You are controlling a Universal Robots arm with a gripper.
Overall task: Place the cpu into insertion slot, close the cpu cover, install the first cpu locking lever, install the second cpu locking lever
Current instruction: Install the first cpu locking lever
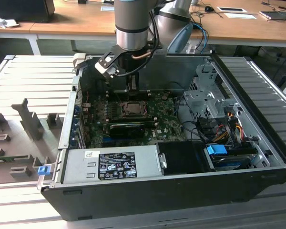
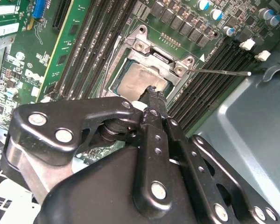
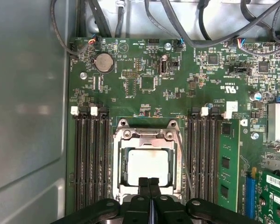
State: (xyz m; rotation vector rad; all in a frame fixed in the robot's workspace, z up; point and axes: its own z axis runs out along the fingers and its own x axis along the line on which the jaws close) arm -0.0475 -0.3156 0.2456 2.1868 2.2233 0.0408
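While end effector (image 3: 149,181) sits clenched, empty, at cpu cover (image 3: 147,136), tips hide pt of frame; cpu (image 3: 148,162) seen thru window.

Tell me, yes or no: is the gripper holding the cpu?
No: in the first wrist view the cpu lies in the insertion slot, the gripper shut on nothing.
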